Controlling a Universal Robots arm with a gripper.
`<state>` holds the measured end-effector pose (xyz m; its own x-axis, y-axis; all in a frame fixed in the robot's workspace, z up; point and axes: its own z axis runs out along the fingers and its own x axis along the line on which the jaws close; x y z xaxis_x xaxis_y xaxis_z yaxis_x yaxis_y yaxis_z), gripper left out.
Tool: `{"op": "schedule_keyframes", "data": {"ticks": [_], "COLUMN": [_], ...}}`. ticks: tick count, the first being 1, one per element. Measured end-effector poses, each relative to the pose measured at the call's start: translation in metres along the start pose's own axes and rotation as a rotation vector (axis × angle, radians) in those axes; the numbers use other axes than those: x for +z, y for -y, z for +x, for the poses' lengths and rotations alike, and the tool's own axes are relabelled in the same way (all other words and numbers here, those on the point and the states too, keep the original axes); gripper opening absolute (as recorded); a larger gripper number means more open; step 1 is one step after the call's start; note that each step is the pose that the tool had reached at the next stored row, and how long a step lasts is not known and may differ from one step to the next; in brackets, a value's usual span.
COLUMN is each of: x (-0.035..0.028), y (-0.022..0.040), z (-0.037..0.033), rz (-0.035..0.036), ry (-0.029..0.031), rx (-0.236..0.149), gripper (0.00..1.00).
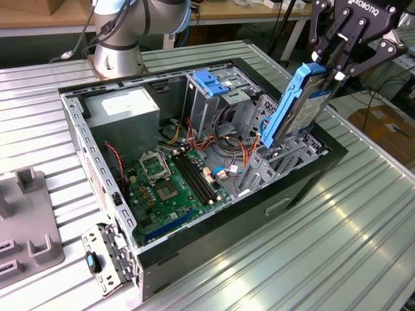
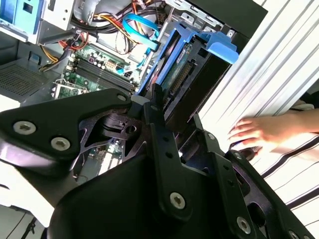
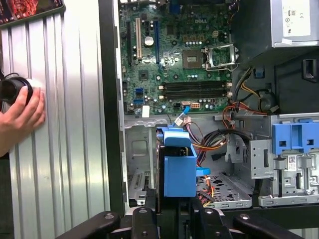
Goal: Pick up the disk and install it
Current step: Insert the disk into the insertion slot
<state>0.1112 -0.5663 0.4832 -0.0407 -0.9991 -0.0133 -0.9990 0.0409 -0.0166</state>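
— What is seen of the surface and the room?

— A ribbed metal worktop (image 1: pixel 363 246) is seen, and an open computer case (image 1: pixel 214 243) is laid on its side on it. In the exterior view the arm's base (image 1: pixel 117 55) is mounted at eleven o'clock of the case, and a grey fixture block (image 1: pixel 26 227) is set at nine o'clock. Cardboard boxes (image 1: pixel 382 123) are seen on the floor at three o'clock.

— Where is the disk, and how is it pointed?

— The disk (image 1: pixel 295 107) is held clear of the worktop at two o'clock of the case. Its upper end is clamped by the pincer (image 1: pixel 332 65). The long axis is steeply tilted from one o'clock down to seven o'clock, and the lower end is aimed into the case. Whether that end touches the metal bay cannot be told.

— What is added by the wrist views?

— In both wrist views a person's hand (image 2: pixel 264 130) (image 3: pixel 20 117) is shown resting on the worktop beside the case. In the first wrist view a black round object (image 3: pixel 14 88) is gripped by it, and the motherboard (image 3: pixel 174 55) and power supply (image 3: pixel 279 25) are seen square-on. In the second wrist view the disk's connector edge is shown.
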Motion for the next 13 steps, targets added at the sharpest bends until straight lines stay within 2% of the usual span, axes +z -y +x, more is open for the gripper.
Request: {"op": "schedule_keyframes", "data": {"ticks": [6,9,10,12,13], "x": [0.0034,0.0097,0.0144,0.0198,0.0199], "y": [0.0003,0.0002,0.0002,0.0009,0.0009], "z": [0.0004,0.0005,0.0006,0.0006,0.0006], "rz": [0.0,0.0,0.0,0.0002,0.0002], "ry": [-0.0009,-0.0011,-0.0011,-0.0054,-0.006], "rx": [0.0,0.0,0.0,-0.004,-0.005], "gripper": [0.35,0.35,0.35,0.35,0.35]}}
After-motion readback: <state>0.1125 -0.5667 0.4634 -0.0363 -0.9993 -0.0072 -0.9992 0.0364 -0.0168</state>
